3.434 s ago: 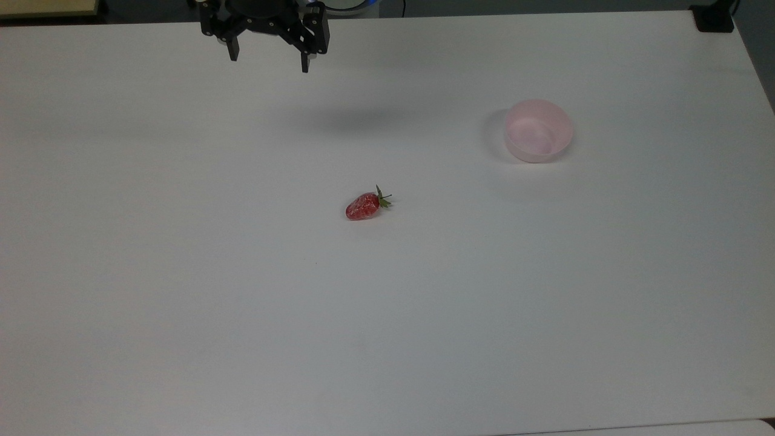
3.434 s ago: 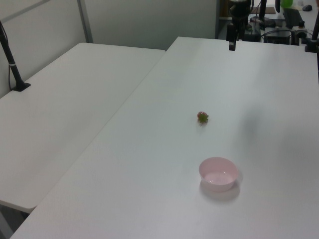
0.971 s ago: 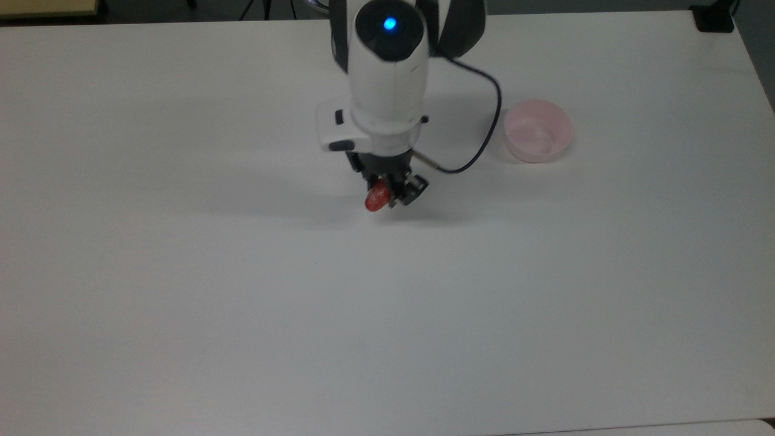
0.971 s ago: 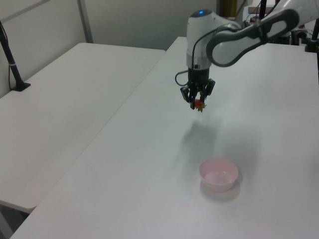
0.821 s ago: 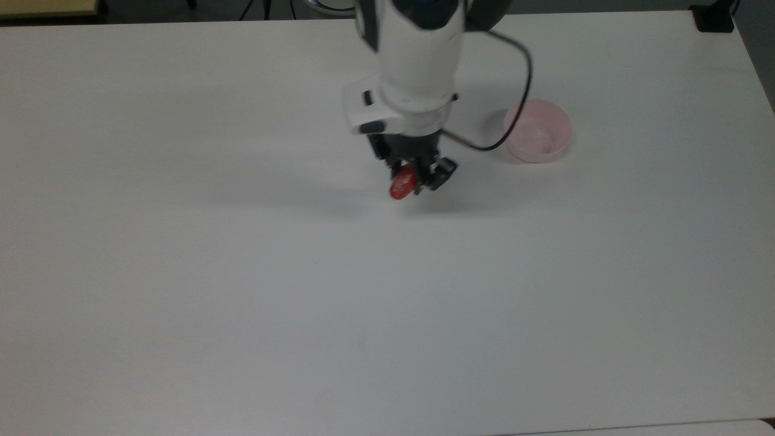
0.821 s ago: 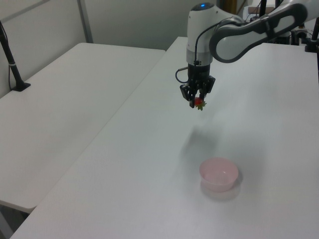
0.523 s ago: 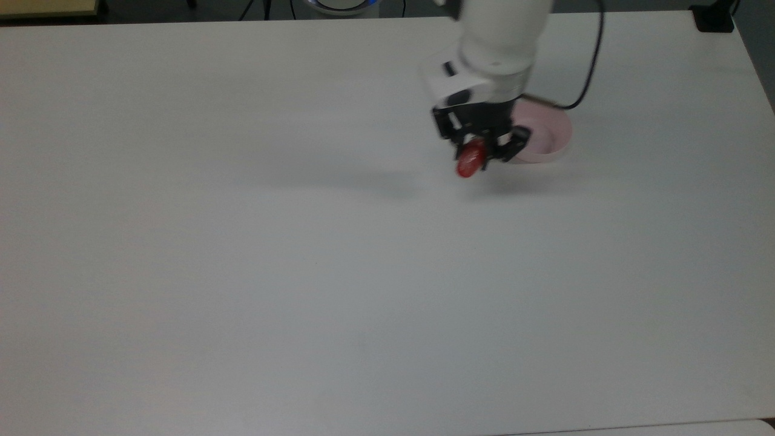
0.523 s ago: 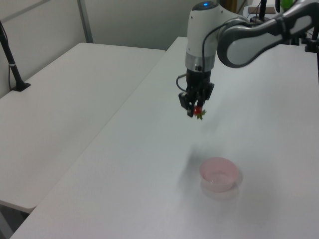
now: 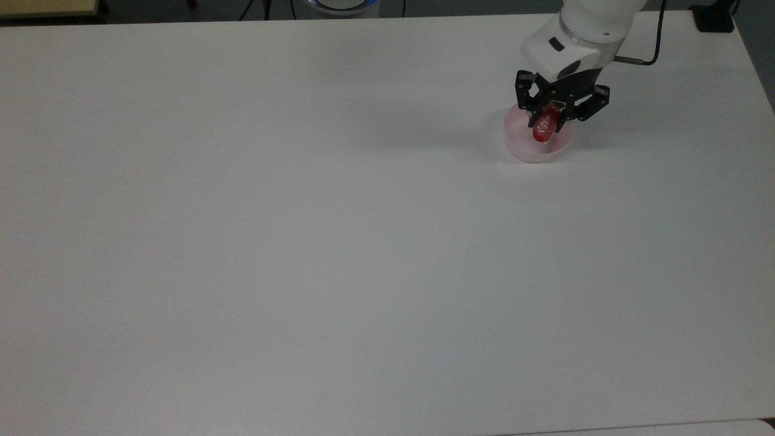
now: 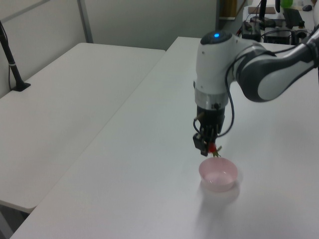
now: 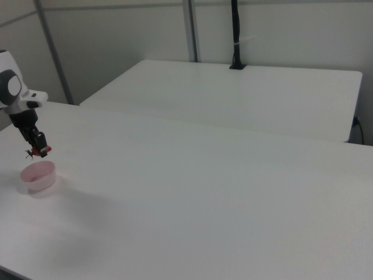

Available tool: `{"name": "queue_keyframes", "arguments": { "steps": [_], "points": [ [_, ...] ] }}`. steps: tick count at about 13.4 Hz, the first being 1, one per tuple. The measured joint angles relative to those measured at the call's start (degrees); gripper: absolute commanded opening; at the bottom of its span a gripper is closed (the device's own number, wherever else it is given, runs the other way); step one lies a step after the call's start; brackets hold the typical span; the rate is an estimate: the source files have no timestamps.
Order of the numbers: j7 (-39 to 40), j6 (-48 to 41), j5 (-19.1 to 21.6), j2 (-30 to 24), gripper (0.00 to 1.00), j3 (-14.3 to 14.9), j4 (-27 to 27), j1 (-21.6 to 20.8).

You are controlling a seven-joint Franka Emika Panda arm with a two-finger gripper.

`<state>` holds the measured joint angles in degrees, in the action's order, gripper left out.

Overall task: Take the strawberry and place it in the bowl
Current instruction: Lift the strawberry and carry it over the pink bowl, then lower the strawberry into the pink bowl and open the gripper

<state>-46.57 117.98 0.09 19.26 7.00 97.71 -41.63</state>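
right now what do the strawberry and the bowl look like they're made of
The strawberry, held in the gripper, looks like glossy plastic or resin rather than real fruit: its red skin shines evenly with pale speckles, though the look alone leaves that open. The bowl looks like thin matte plastic: pale pink, smooth low walls, with a lighter whitish inside.

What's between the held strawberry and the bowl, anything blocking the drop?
Nothing visible. The gripper holds the strawberry in the air just above the bowl, with only open space between them in the left view.
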Motion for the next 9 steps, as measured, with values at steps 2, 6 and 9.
{"name": "queue_keyframes", "arguments": {
  "steps": [2, 6, 9],
  "points": [
    [0.0, 0.0, 0.1, 0.7, 0.99, 0.0, 0.8, -0.6],
    [0.4, 0.0, 0.1, 1.3, 1.00, 0.0, 1.6, -1.0],
    [1.9, -0.7, 0.1, 1.0, 1.00, 0.0, 1.6, -1.3]
  ]
}}
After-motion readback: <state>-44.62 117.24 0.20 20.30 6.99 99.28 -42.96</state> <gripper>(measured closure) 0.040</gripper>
